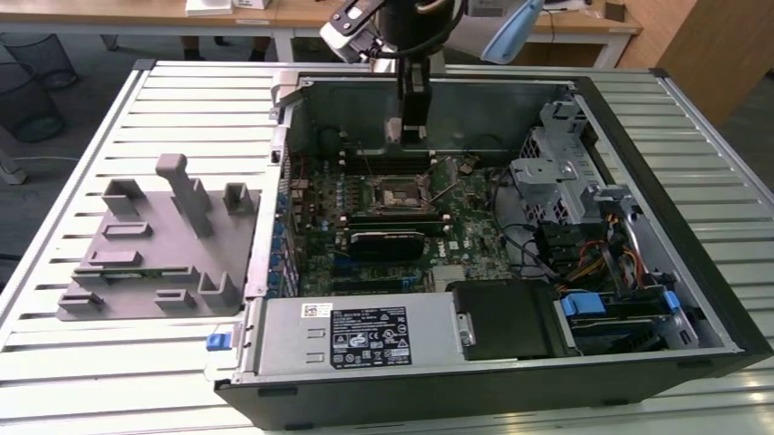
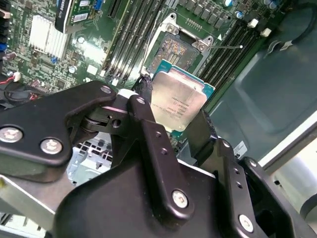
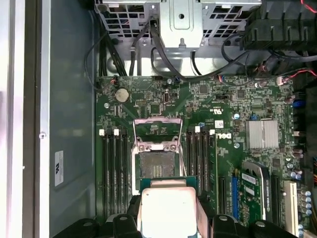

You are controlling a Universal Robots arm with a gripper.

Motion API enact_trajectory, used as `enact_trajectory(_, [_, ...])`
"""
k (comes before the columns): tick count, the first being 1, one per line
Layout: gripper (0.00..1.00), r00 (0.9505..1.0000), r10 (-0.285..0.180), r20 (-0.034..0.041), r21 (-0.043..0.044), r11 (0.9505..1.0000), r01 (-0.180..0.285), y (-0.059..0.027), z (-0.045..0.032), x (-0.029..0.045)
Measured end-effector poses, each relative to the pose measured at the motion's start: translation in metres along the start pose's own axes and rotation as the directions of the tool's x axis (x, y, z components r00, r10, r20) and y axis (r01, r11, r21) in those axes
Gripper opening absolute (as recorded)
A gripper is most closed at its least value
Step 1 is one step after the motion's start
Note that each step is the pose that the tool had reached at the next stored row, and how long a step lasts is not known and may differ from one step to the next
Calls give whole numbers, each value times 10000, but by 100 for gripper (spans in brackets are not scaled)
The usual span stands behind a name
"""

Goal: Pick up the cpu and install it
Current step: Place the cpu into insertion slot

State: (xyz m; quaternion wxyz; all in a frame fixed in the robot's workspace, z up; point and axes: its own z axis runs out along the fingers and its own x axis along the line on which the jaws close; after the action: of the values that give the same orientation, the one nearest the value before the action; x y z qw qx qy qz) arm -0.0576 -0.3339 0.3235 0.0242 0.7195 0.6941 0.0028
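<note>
Claw (image 2: 173, 115) grips the cpu (image 2: 179, 99) just beside the open motherboard socket (image 2: 173, 49): install step in hand, and seating calls for squaring the chip over it.

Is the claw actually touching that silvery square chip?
Touching: in the second wrist view, the black claw pinches the silvery-white square chip by opposite edges.

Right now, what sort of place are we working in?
Probably a robotics lab or workshop bench: an open desktop computer case on a slatted metal table, a grey fixture block beside it, and office desks with wire wastebaskets behind.
</note>
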Motion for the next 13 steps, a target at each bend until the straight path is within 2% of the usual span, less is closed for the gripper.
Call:
enact_trajectory(5, [53,10000,-42,-2,-1,10000,42,-3,88,6])
enact_trajectory(9, [53,9994,-338,-11,-9,9994,338,-5,148,8])
enact_trajectory(13, [53,9994,-349,-13,-11,9994,349,-8,216,13])
